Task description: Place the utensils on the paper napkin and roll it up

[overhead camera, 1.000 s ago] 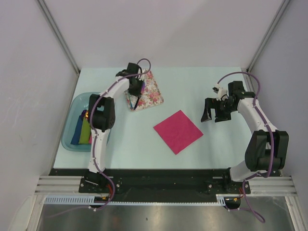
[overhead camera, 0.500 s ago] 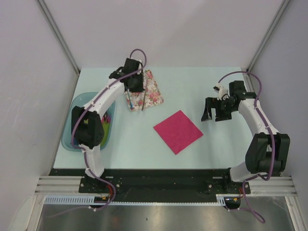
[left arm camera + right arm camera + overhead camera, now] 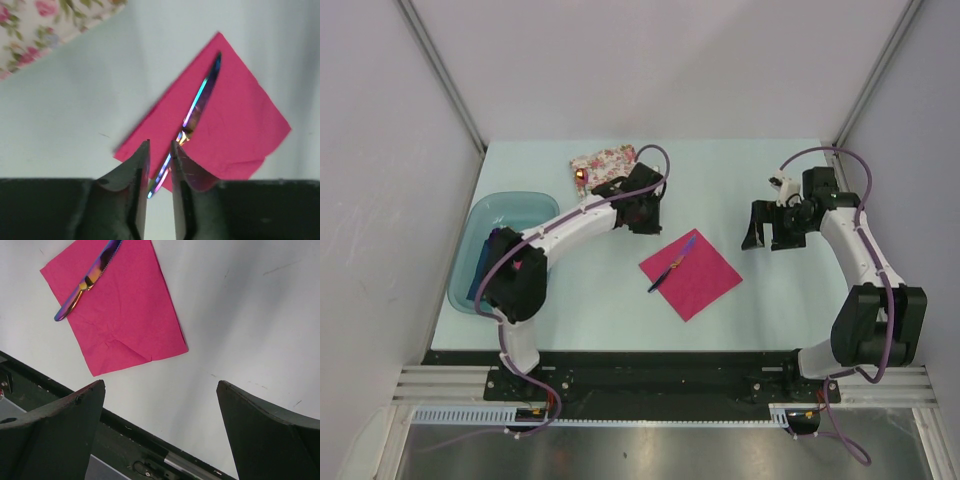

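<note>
A slim iridescent utensil (image 3: 672, 263) lies diagonally on the magenta paper napkin (image 3: 712, 282), its handle end overhanging the napkin's left edge. The left pincer (image 3: 160, 145) hangs above, jaws slightly parted and empty. The right pincer (image 3: 161, 384) stands wide open over the desk (image 3: 770, 170).

The left gripper (image 3: 645, 214) has swung from the floral napkin (image 3: 605, 161) to the pink napkin (image 3: 708, 282), where a knife (image 3: 672, 264) now lies (jaws just parted).

Bright, even, diffuse light, shadows faint. Left wrist view soft; floral napkin (image 3: 30, 30) above-left of paper napkin (image 3: 235, 125) blurred; knife (image 3: 200, 102) on it glints.
</note>
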Tool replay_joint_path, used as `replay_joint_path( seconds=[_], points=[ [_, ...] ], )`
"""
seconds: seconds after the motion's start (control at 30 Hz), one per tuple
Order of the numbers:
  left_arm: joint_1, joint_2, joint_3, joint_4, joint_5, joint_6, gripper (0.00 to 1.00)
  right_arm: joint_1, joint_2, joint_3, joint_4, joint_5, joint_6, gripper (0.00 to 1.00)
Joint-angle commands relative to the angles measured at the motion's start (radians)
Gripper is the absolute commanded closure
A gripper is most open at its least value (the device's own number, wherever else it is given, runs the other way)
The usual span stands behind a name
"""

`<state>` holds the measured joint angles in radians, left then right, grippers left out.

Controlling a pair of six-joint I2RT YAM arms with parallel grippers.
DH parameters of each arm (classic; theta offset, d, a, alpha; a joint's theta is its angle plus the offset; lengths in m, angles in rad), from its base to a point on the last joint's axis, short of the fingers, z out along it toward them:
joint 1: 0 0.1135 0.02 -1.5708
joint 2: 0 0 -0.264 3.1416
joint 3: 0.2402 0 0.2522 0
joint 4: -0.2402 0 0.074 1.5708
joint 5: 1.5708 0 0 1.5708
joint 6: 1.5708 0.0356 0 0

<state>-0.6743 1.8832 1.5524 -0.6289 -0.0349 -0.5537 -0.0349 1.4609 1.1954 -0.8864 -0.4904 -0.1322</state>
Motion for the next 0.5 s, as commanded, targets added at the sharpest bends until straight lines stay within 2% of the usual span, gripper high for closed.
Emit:
replay_joint_path(
  seconds=[0.0,0.07,0.13,0.27,0.47],
  points=[
    [0.048,-0.027,-0.049,0.127,-0.074,0.041,0.64,-0.003,-0.05,0.021,0.007,-0.027,0.0,0.0],
    [0.042,-0.019,-0.054,0.135,-0.019,0.136,0.62,-0.005,-0.045,0.021,0.01,-0.028,0.0,0.0],
    [0.022,-0.021,-0.066,0.132,0.004,0.225,0.65,-0.005,-0.047,0.02,0.009,-0.028,0.0,0.0],
    [-0.024,-0.021,-0.1,0.112,0.016,0.281,0.67,-0.005,-0.051,0.012,0.015,-0.037,0.003,0.0],
    [-0.097,0.056,-0.063,0.055,0.027,0.348,0.69,-0.005,-0.043,0.003,0.027,-0.051,0.009,0.0]
  ],
)
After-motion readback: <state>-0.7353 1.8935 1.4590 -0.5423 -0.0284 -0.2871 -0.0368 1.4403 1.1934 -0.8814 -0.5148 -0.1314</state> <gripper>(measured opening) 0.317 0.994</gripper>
